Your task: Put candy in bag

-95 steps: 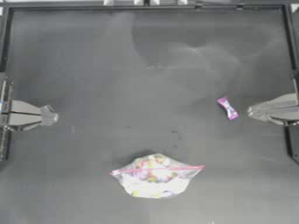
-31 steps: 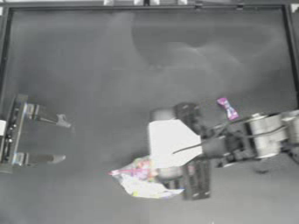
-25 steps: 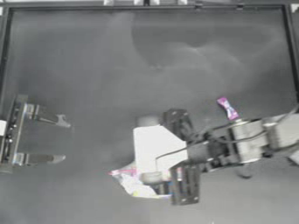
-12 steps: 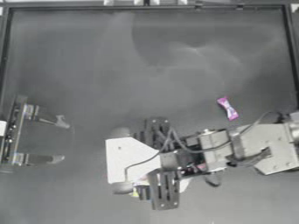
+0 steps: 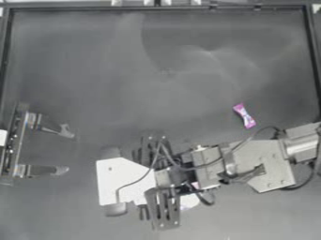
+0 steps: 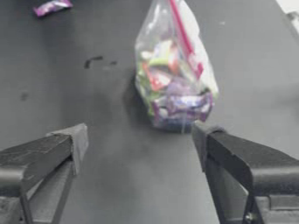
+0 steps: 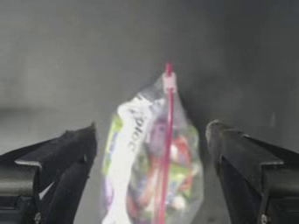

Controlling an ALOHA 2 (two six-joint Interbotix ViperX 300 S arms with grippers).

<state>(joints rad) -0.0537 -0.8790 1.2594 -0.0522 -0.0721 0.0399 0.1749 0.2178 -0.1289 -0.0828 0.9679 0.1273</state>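
Note:
The bag [image 7: 158,166], clear with a pink strip and colourful sweets inside, lies near the table's front edge. In the top view only a pale corner of the bag [image 5: 189,201] shows from under the right arm. My right gripper [image 7: 152,140] is open above it, one jaw on each side, not touching; from above the right gripper [image 5: 162,213] covers the bag. The candy [image 5: 244,116], pink and purple, lies alone on the table at the right. My left gripper [image 5: 49,151] waits open at the left edge, and its wrist view shows the bag [image 6: 175,83] and the candy [image 6: 52,6] farther off.
A raised frame [image 5: 156,7] borders the dark table. The right arm's white wrist housing [image 5: 122,180] and cables sprawl across the front middle.
The right arm has swung from the right side across to the front middle and now hangs over the bag. The left gripper opened earlier and has stayed still. The candy has not moved.

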